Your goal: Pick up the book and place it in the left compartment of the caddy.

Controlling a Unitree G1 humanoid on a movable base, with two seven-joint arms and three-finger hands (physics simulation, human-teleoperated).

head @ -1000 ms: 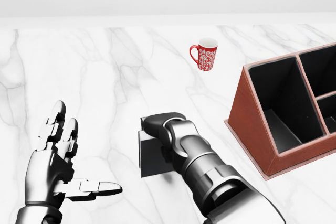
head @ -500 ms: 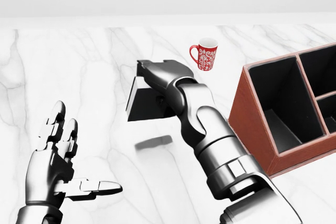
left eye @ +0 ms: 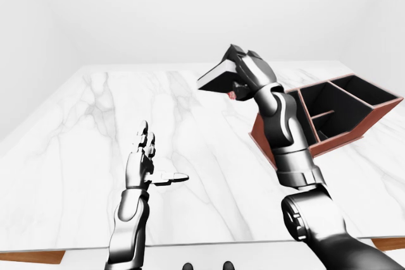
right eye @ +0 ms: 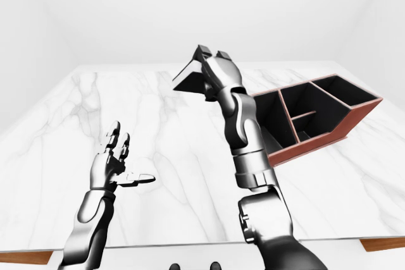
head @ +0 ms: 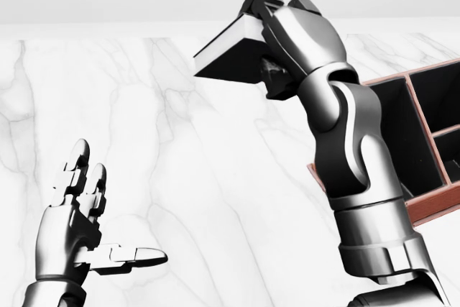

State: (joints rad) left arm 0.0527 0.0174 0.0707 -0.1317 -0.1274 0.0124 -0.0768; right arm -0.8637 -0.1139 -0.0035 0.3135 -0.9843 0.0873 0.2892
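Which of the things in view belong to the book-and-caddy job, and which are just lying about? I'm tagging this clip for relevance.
Belongs to the job:
book, held up off the table
right hand, shut on it
caddy

Lying about or idle:
red mug, mostly hidden behind the right hand
left hand, open
marble table

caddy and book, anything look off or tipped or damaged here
Nothing looks damaged or spilled. The caddy sits level on the marble table, compartments empty. The book is tilted only because the right hand holds it raised above the table. The left hand hovers open, holding nothing.
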